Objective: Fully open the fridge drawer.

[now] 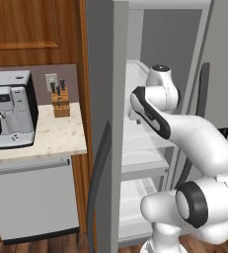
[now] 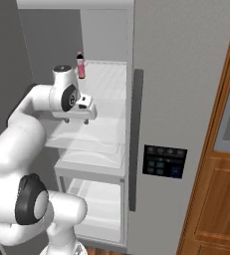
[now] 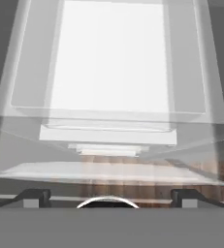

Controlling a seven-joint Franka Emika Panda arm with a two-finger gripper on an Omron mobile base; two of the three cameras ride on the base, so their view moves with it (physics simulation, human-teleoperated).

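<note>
fridge open, grey door panel edge-on in the left base view, second grey door with dark control panel and long dark handle in the right base view. wood cabinetry left of fridge, more wood panels at the far right of the right base view. pale speckled counter with grey appliance front beneath. white arm reaching into the fridge interior from outside, dark joints visible.

fridge drawer sitting mid-height in the interior, translucent whitish, as broad as the cavity, arched ridge across its front; front edge projecting a little past the shelf above, so pulled out only partway by the look of it. seen from above in the hand view as a pale translucent bin with wood floor showing through below. flat pale shelf above it, another bin lower down.

gripper hanging just above the drawer's front part, pointing down. finger tips set wide apart at the bottom of the hand view, nothing between them, no contact with the drawer visible.

smaller items: grey coffee machine on the counter, wooden knife block beside it against the wall, outlet behind. pink bottle with dark cap upright on the upper shelf, behind the wrist.
</note>
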